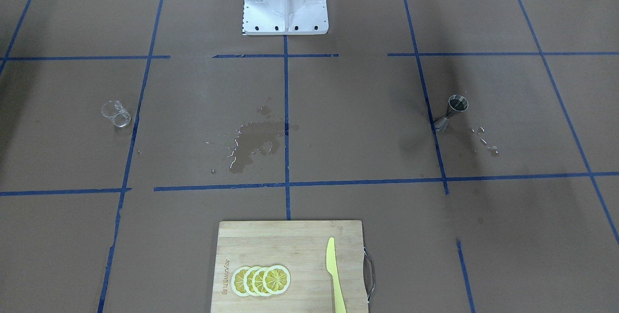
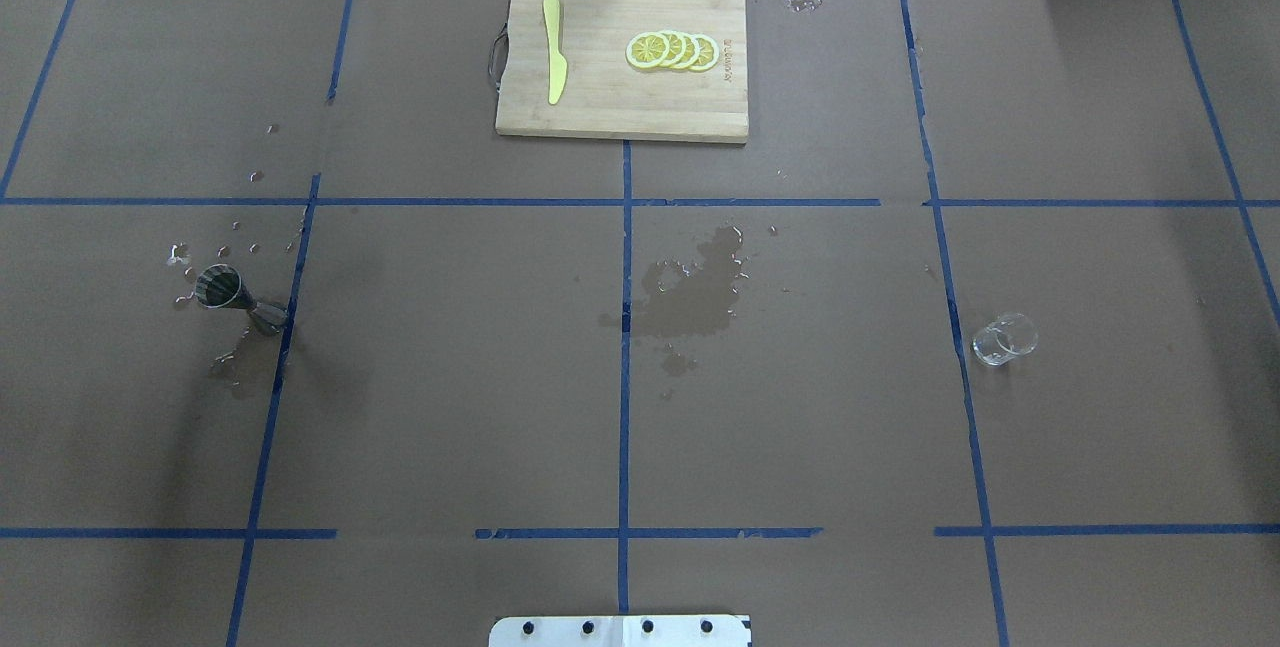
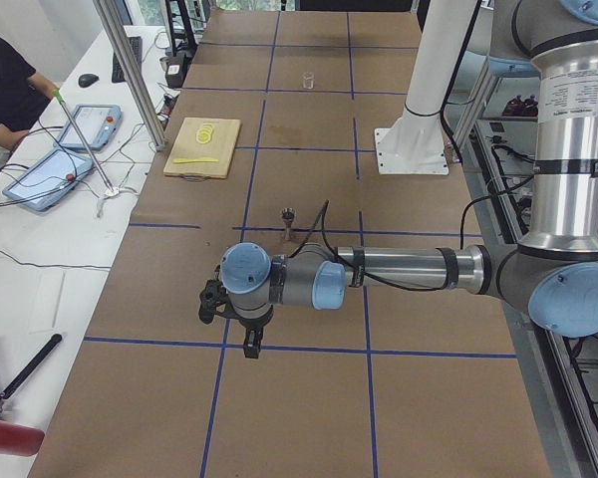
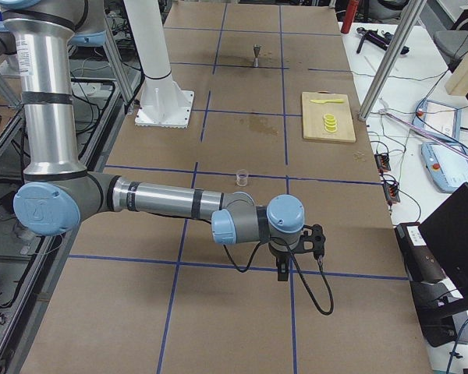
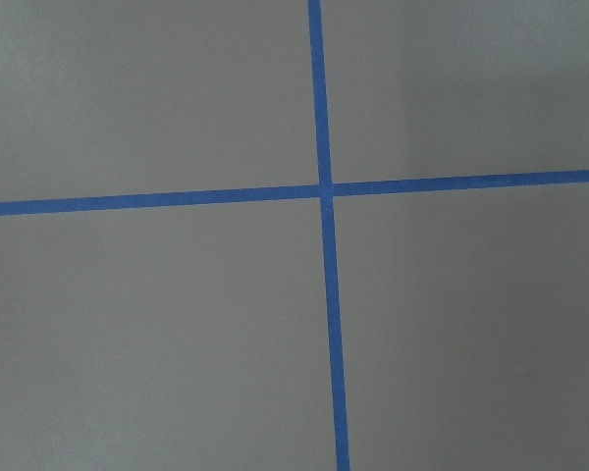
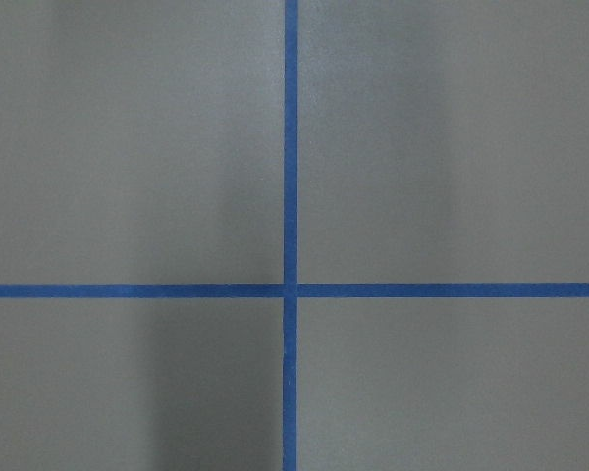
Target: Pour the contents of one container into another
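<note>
A small metal jigger (image 1: 452, 112) (image 2: 235, 295) stands upright on the brown table on my left side, with water drops around it. On my right side stands a small clear glass (image 1: 116, 113) (image 2: 1004, 339); I cannot tell whether it holds liquid. Only the side views show my grippers. The left gripper (image 3: 250, 342) hangs over the table end, well short of the jigger (image 3: 288, 221). The right gripper (image 4: 282, 269) hangs over the opposite end, nearer the camera than the glass (image 4: 241, 177). I cannot tell whether either is open or shut. Both wrist views hold only brown paper and blue tape.
A wet puddle (image 2: 695, 287) lies at the table's middle. A wooden cutting board (image 2: 600, 107) at the far edge carries lemon slices (image 2: 672, 50) and a yellow knife (image 2: 554, 62). The robot's white base (image 1: 285, 1) stands at the near edge. A person (image 3: 5, 85) sits beside the table with tablets.
</note>
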{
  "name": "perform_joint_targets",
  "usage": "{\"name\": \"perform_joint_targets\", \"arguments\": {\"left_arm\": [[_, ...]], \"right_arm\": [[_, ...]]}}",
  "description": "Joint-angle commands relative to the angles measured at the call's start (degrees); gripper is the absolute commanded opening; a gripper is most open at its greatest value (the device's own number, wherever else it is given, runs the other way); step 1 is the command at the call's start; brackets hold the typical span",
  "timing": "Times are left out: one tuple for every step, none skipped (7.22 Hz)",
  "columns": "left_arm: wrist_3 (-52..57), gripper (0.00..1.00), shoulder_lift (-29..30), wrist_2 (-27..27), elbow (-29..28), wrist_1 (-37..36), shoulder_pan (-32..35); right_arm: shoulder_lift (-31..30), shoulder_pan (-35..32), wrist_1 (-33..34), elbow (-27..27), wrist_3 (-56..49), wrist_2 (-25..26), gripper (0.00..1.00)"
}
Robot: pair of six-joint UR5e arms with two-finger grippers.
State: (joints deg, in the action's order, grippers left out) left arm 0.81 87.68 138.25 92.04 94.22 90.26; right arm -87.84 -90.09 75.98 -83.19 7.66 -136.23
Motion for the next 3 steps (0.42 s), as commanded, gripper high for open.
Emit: {"name": "perform_joint_targets", "arguments": {"left_arm": [[0.06,1.00,-0.14,0.09,0.33,0.00,0.00],[0.06,1.00,-0.15,0.09,0.34,0.00,0.00],[0.24,1.00,-0.23,0.09,0.25,0.00,0.00]], "right_arm": [[-0.40,-0.09,0.31,-0.13,-0.54,0.00,1.00],[-0.58,-0.09,0.31,-0.22,-0.81,0.00,1.00],[-0.66,-0.09,0.22,-0.14,-0.81,-0.08,1.00]]}}
